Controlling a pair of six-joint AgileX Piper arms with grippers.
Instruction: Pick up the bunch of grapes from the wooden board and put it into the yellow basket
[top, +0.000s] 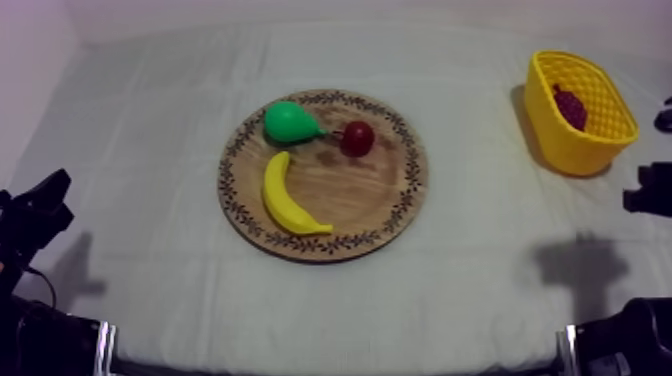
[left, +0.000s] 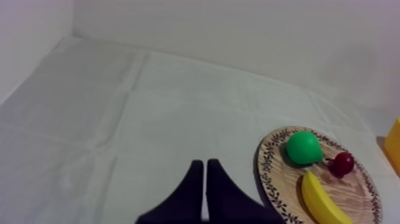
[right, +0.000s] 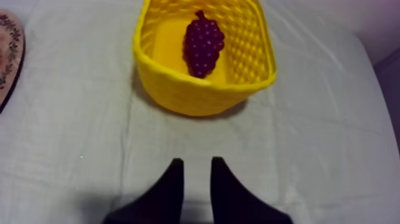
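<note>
1. My left gripper (left: 205, 165) hangs over the grey-white cloth (left: 119, 119), to the left of the board. Its two black fingers lie pressed together in a narrow wedge and hold nothing.
2. The round wooden board (top: 350, 195) with the patterned rim lies near the middle of the table and carries three toy fruits. The green pear (top: 288, 121) sits at the board's far left. The small red fruit (top: 357, 138) sits just beside the pear's narrow end, on its right. The banana (top: 285, 197) lies nearer the front, along the left rim, apart from the other two.
3. The yellow basket (top: 560, 140) stands at the far right of the table, well apart from the board. The bunch of grapes (right: 203, 46) lies inside it on the bottom, with the stem end towards the far wall.
4. My right gripper (right: 194, 164) hangs over the cloth near the basket, without touching it. Its fingers are spread, with bare cloth showing between them.
</note>
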